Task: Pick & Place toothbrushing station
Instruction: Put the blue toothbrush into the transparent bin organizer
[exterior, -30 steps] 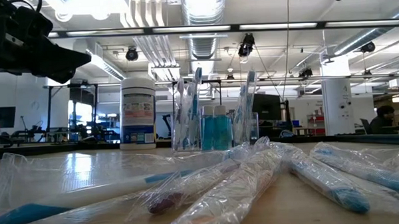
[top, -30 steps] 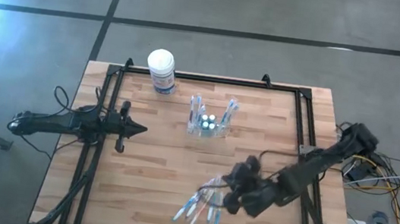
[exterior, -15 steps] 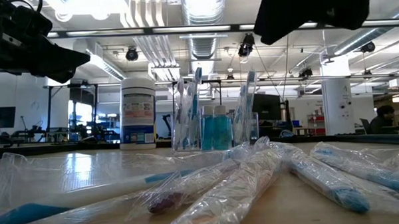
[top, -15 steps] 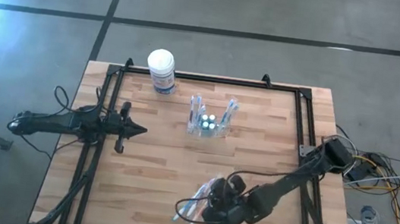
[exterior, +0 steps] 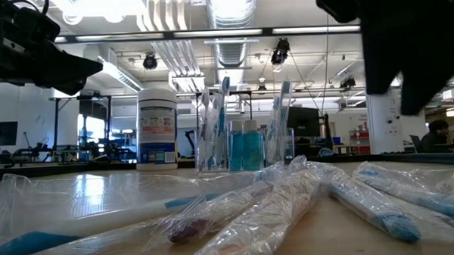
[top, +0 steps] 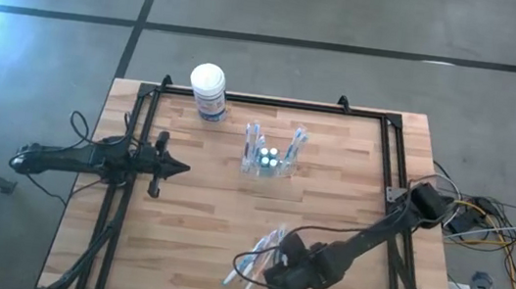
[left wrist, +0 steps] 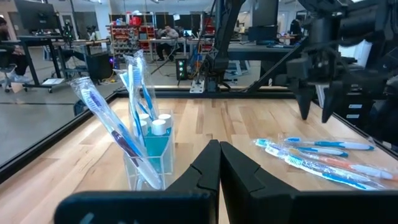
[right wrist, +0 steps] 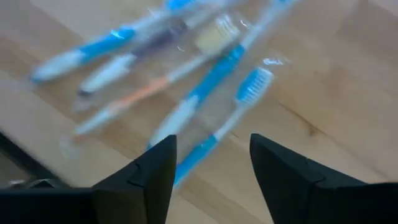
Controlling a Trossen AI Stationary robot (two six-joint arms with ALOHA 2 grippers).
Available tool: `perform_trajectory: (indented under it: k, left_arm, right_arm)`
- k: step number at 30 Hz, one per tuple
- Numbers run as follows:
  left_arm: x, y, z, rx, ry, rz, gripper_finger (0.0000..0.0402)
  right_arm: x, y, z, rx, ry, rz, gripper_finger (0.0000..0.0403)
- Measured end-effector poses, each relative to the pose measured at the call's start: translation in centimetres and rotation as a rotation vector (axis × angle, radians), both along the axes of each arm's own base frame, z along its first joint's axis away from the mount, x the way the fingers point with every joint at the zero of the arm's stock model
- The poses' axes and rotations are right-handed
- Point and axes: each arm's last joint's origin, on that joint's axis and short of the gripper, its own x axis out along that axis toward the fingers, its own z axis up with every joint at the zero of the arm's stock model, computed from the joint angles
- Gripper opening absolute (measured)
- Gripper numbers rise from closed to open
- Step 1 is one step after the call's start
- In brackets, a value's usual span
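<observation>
Fingers of the right gripper (right wrist: 211, 168) stand spread apart with nothing between them, hanging over a loose pile of wrapped toothbrushes (right wrist: 186, 81) at the near edge of the table (top: 196, 246). From above, that gripper (top: 274, 273) sits over the right-hand side of the pile (top: 253, 262), its arm reaching in from the table's right edge. The brushes lie flat (blue, white and one orange-handled), each in a clear wrapper.

Farther back, near the middle of the table, stands the toothbrushing station (top: 267, 158), upright, holding several toothbrushes and small blue-filled bottles; it is well apart from both grippers. A white tub (top: 208, 89) with a blue label stands behind it and to its left, near the far edge.

At the table's left edge the left gripper (top: 179, 165) waits with fingers pressed together, empty, pointing toward the station (left wrist: 146, 149).
</observation>
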Motion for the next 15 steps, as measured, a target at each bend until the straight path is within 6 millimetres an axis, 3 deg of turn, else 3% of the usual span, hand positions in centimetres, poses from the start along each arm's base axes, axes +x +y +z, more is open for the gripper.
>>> perform_trajectory:
  k: [10,15]
  left_arm:
    - [0.1,0.0,-0.1,-0.008,0.015,0.000,0.0009]
    - [0.1,0.0,-0.2,-0.011,0.018,0.000,0.0009]
  right_arm:
    - [0.7,0.2,-2.9,-0.002,0.074,-0.027,0.0210]
    - [0.9,0.1,-3.0,-0.008,0.071,-0.024,0.0210]
